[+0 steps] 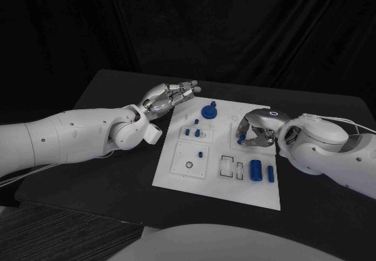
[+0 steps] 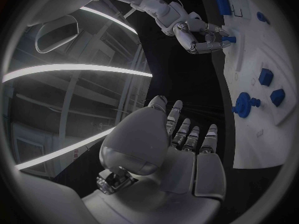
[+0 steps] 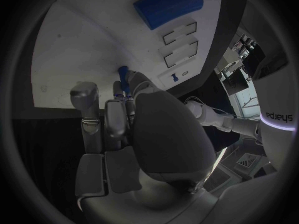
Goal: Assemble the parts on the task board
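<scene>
The white task board (image 1: 180,179) lies in the middle of the black table. My right hand (image 1: 255,132) is low over the board's right side and pinches a small blue peg (image 3: 123,78) with its tip down at the board; the peg (image 2: 229,39) and the right hand (image 2: 198,35) also show in the left wrist view. My left hand (image 1: 168,98) hovers off the board's far left corner, its fingers (image 2: 187,134) apart from the thumb and nothing in it. A blue round knob (image 1: 208,111) stands at the board's far end.
Four small blue pegs (image 1: 193,131) stand left of centre. A thick blue cylinder (image 1: 255,169) and a thin blue rod (image 1: 271,173) lie near the board's right front. A black ring (image 1: 188,165) sits in the front left panel. Bare black table surrounds the board.
</scene>
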Controlling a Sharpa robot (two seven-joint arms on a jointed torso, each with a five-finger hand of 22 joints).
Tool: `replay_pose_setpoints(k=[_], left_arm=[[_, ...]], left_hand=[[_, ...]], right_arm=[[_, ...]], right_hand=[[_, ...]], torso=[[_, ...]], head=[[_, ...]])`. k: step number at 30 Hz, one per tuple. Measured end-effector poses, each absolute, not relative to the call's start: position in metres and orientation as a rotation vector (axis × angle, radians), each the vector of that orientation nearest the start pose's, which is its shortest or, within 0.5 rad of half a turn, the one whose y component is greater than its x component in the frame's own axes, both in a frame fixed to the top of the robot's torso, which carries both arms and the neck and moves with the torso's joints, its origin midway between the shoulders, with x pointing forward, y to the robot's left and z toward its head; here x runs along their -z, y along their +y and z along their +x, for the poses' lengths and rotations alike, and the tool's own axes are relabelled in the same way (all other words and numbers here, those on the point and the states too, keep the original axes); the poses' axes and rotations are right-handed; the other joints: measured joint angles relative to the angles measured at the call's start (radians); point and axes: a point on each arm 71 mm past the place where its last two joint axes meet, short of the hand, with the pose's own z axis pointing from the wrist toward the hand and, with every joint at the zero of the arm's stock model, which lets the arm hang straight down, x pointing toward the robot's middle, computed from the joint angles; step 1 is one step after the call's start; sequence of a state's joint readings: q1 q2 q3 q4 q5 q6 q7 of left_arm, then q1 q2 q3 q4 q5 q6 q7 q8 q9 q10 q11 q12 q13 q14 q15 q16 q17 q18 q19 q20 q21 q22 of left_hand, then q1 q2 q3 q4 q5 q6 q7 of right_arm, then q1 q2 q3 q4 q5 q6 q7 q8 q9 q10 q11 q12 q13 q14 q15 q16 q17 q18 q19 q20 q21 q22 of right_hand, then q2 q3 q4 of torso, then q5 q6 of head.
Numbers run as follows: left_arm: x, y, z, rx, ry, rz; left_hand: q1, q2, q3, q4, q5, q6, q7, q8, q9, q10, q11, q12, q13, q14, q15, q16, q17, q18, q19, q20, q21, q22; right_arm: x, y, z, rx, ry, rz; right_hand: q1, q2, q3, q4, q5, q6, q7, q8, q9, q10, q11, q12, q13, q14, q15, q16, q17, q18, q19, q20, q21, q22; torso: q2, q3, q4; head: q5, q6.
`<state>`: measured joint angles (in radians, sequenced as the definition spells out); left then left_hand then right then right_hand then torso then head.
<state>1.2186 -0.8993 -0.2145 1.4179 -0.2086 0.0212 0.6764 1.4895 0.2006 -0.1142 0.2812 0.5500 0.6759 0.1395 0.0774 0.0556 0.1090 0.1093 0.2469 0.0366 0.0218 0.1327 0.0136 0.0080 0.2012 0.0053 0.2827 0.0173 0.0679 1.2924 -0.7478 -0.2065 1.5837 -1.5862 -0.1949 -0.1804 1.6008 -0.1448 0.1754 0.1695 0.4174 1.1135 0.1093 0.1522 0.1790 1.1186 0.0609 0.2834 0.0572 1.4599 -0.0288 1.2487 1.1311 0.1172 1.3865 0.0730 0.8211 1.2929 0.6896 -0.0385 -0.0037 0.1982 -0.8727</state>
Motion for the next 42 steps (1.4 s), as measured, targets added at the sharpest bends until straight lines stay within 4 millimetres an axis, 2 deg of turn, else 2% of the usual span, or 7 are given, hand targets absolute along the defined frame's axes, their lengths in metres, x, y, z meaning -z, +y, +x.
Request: replay_pose_setpoints(k=[1,13,25,33,35,36,42], left_arm=[[0.215,0.252,0.472,1.743,1.504,-0.736],[0.217,0.252,0.471,1.750,1.511,-0.740],[0.218,0.252,0.471,1.755,1.514,-0.740],[0.219,0.251,0.472,1.757,1.515,-0.740],[0.219,0.251,0.472,1.757,1.515,-0.740],[0.219,0.251,0.472,1.758,1.516,-0.740],[0.219,0.251,0.472,1.759,1.517,-0.740]], left_hand=[[0.000,0.000,0.000,0.000,0.000,0.003,-0.004,0.000,0.000,0.000,0.000,0.000,0.000,0.000,0.000,0.000,0.000,0.000,0.006,0.006,0.000,0.000],[0.000,0.000,0.000,0.000,0.000,0.010,0.003,0.000,0.000,0.007,0.007,0.000,0.000,0.000,0.000,0.000,0.000,0.000,0.007,0.007,0.000,0.000],[0.004,0.004,0.000,0.000,0.000,0.014,0.000,0.000,0.000,0.007,0.007,0.000,0.000,0.000,0.000,0.000,0.000,0.000,0.007,0.007,0.000,0.000],[0.004,0.004,0.000,0.000,0.000,0.019,0.005,0.000,0.000,0.007,0.007,0.000,0.000,0.000,0.000,0.000,0.000,0.000,0.007,0.007,0.000,0.000],[0.004,0.004,0.000,0.000,0.000,0.019,0.005,0.000,0.000,0.007,0.007,0.000,0.000,0.001,0.001,0.000,0.000,0.000,0.007,0.007,0.000,0.000],[0.004,0.004,0.000,0.000,0.000,0.019,0.005,0.000,0.000,0.007,0.007,0.000,0.000,0.009,0.009,0.001,0.000,0.000,0.007,0.007,0.000,0.000],[0.004,0.004,0.000,0.000,0.000,0.019,0.005,0.000,0.000,0.007,0.008,0.000,0.000,0.009,0.009,0.001,0.000,0.000,0.007,0.007,0.000,0.001]], right_arm=[[0.203,-0.138,0.459,-0.597,1.776,-0.472],[0.196,-0.142,0.454,-0.629,1.730,-0.450],[0.165,-0.136,0.447,-0.673,1.642,-0.460],[0.152,-0.109,0.425,-0.760,1.607,-0.520],[0.151,-0.102,0.420,-0.777,1.600,-0.538],[0.150,-0.096,0.416,-0.792,1.595,-0.554],[0.149,-0.068,0.401,-0.848,1.575,-0.628]], right_hand=[[0.000,0.000,0.000,0.000,0.000,0.001,-0.001,0.000,0.000,0.001,0.000,0.000,0.000,0.000,0.000,0.000,0.001,0.000,0.000,0.000,0.000,0.000],[0.000,0.000,0.007,-0.007,-0.013,0.008,-0.007,0.000,0.003,0.010,-0.002,-0.009,-0.004,0.004,-0.006,0.000,0.001,0.000,0.005,-0.005,0.016,0.000],[0.000,0.000,0.007,-0.007,-0.028,0.013,-0.012,0.000,0.010,0.020,-0.006,-0.020,-0.008,0.004,-0.006,0.000,0.003,0.000,0.005,-0.005,0.027,0.000],[0.000,0.000,0.007,-0.007,-0.037,0.015,-0.014,0.000,0.010,0.023,-0.006,-0.021,-0.011,0.004,-0.006,0.000,0.003,0.000,0.005,-0.005,0.027,0.000],[0.000,0.000,0.019,-0.019,-0.051,0.016,-0.012,0.000,0.010,0.024,-0.005,-0.032,-0.011,0.004,-0.006,0.000,0.003,0.000,0.005,-0.005,0.027,0.000],[0.000,0.000,0.019,-0.019,-0.052,0.016,-0.012,0.000,0.010,0.024,-0.005,-0.032,-0.011,0.004,-0.006,0.000,0.003,0.000,0.005,-0.005,0.027,0.000],[0.000,0.000,0.019,-0.019,-0.063,0.016,-0.012,0.000,0.010,0.026,-0.004,-0.033,-0.011,0.004,-0.006,0.000,0.003,0.000,0.005,-0.005,0.027,0.000]], torso=[[0.000,0.0001,0.0000],[-0.001,0.0000,-0.0007],[-0.002,0.0000,0.0005],[-0.001,-0.0009,0.0012],[-0.001,-0.0009,0.0013],[-0.001,-0.0009,0.0014],[0.000,-0.0011,0.0018]], head=[[0.000,0.000],[0.005,0.000],[0.007,0.000],[0.010,0.000],[0.011,0.000],[0.012,0.000],[0.017,0.000]])
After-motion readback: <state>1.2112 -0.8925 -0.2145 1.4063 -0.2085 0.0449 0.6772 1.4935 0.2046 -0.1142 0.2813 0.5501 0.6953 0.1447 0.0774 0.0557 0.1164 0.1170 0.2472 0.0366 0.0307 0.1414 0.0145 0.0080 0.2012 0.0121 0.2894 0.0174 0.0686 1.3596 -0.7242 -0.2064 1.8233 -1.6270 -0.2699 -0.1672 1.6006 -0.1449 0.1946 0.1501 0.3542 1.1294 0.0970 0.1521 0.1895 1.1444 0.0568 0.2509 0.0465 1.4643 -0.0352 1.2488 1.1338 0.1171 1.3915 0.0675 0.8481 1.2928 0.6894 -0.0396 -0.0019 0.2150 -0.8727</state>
